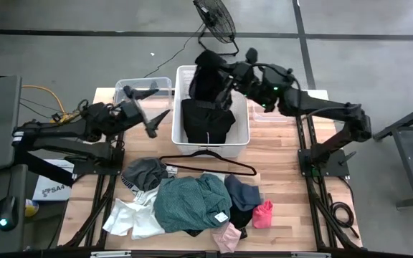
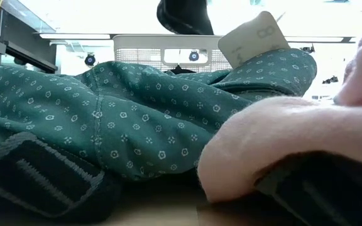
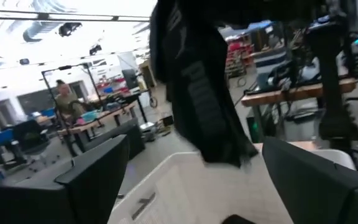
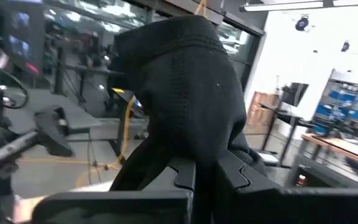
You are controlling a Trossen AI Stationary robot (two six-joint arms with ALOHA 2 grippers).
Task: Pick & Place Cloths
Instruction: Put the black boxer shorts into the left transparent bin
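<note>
Black cloth (image 2: 185, 16) cut off by the low view's 12 o'clock edge, white bin (image 2: 168, 53) mostly hidden behind the teal-green cloth (image 2: 137, 119), pink cloth (image 2: 275, 138) blurred and cropped at 3 o'clock, distant person (image 3: 63, 96) blurred in the left wrist view

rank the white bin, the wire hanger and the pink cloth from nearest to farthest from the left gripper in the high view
From the open left gripper, left of the bin:
1. White bin, just to its right, black garment inside.
2. Wire hanger, on the table in front of the bin.
3. Pink cloth, far across at the pile's right edge.
</note>
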